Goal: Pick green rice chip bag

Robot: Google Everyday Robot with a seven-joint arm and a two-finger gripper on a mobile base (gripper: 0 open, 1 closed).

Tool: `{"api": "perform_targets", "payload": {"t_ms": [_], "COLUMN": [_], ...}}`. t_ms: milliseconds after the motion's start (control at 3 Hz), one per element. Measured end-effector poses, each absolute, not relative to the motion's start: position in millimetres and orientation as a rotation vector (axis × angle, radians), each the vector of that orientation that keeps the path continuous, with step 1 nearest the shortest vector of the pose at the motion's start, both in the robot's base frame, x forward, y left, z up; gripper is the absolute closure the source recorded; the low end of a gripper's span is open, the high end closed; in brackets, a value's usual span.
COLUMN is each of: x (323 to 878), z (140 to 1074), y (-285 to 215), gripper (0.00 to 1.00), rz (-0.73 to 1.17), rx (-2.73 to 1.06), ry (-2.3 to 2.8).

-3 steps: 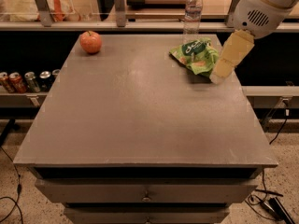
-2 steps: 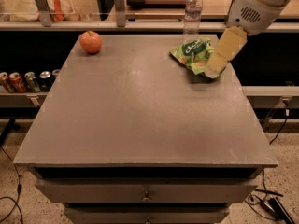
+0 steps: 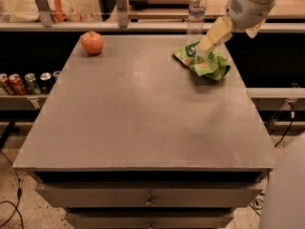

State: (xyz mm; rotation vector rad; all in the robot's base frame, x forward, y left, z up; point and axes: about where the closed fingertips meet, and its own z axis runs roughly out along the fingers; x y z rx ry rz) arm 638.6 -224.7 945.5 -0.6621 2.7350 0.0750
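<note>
One gripper is hanging at your green chip bag, far right of the table, its grip you cannot tell, bottle standing just behind.

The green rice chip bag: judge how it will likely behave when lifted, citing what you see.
The green rice chip bag looks crumpled, so it is probably floppy and will deform when squeezed. Its wrinkled skin looks thin, so it is likely light, perhaps slippery. The gripper is over its far part.

White arm at the view's upper right (bulky, rounded), cream gripper angled down and leftward.
</note>
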Motion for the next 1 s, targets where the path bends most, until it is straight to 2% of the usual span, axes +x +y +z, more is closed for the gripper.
{"api": "perform_targets", "payload": {"t_ms": [667, 1000], "x": [692, 711], "z": [907, 887], "y": [-225, -219], "gripper": [0.00, 0.00], "rz": [0.076, 0.050], "rx": [-0.268, -0.189], "ry": [2.837, 2.868]}}
